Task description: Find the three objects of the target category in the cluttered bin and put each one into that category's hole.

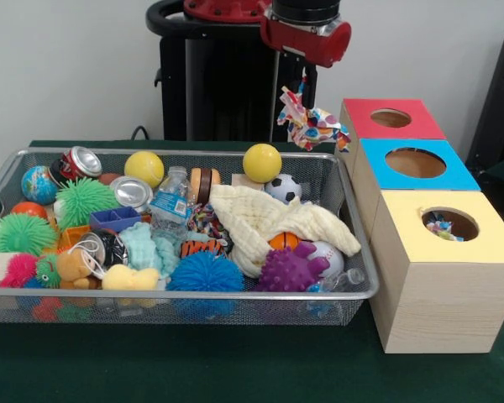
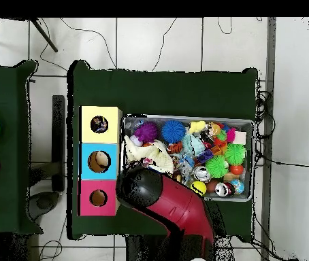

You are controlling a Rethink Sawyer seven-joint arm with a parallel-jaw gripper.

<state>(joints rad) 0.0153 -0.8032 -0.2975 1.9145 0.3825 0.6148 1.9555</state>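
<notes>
Front view
Cloth: a patterned cloth scrap (image 1: pixel 309 124) dangles under the gripper (image 1: pixel 292 94), above the far right corner of the wire bin (image 1: pixel 357 252) and just short of the red box.
Grip: pinched shut on the scrap, which hangs limp from its top edge.
Long axis: roughly vertical at the pinch, with the loose end flaring toward the boxes.
Boxes: red box (image 1: pixel 392 119) farthest back, blue box (image 1: pixel 416 164) in the middle, yellow box (image 1: pixel 449 225) nearest the camera.
Clue: the yellow hole (image 1: pixel 449 223) already shows something of a similar pattern inside, so I judge that one to be the goal.
Direction: from the scrap, the yellow hole lies toward the camera and off to the picture's right, past the red and blue boxes.

Overhead view
Arm: the black wrist of the arm (image 2: pixel 141 188) covers the gripper and the scrap, beside the seam between the blue box and the red box.
Direction: the yellow hole (image 2: pixel 99 124) lies up the picture and slightly left of the wrist.
Bin: well filled, to the wrist's upper right.
</notes>
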